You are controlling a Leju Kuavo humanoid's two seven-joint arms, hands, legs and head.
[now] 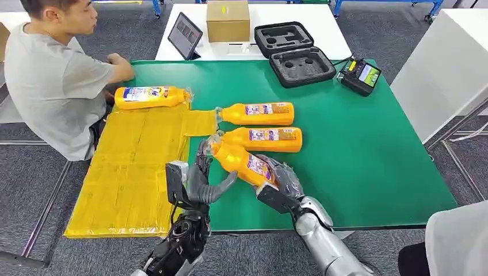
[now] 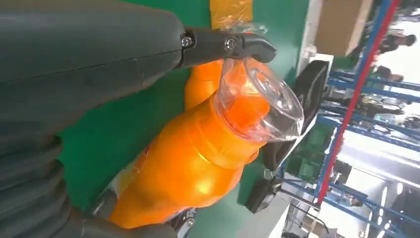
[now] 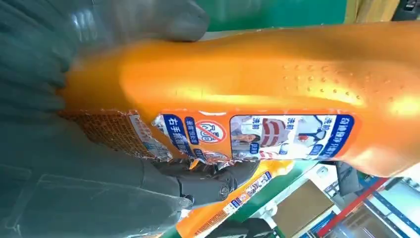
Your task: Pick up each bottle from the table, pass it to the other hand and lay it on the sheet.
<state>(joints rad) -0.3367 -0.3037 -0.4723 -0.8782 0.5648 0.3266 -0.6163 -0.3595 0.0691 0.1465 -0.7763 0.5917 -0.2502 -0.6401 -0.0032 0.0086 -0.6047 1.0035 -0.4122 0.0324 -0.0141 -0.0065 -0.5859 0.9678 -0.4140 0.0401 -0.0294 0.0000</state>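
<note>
My right hand (image 1: 279,181) grips an orange bottle (image 1: 244,163) by its lower body and holds it tilted above the green table (image 1: 357,149), clear cap toward the left. My left hand (image 1: 201,178) is spread at the bottle's neck, fingers raised behind the cap and thumb reaching under the body. In the left wrist view the bottle (image 2: 198,158) lies between the thumb (image 2: 74,64) and a dark finger (image 2: 233,44) near the cap. The right wrist view shows the label (image 3: 257,134) in that hand (image 3: 74,188). Two more bottles (image 1: 259,113) (image 1: 266,139) lie on the table. Another (image 1: 149,96) lies on the yellow sheet (image 1: 132,167).
A person (image 1: 52,80) sits at the table's left edge with a hand near the sheet's far end. An open black case (image 1: 293,54), a controller (image 1: 359,75), a tablet (image 1: 185,35) and a cardboard box (image 1: 228,20) stand at the back. Another person (image 1: 454,241) is at the lower right.
</note>
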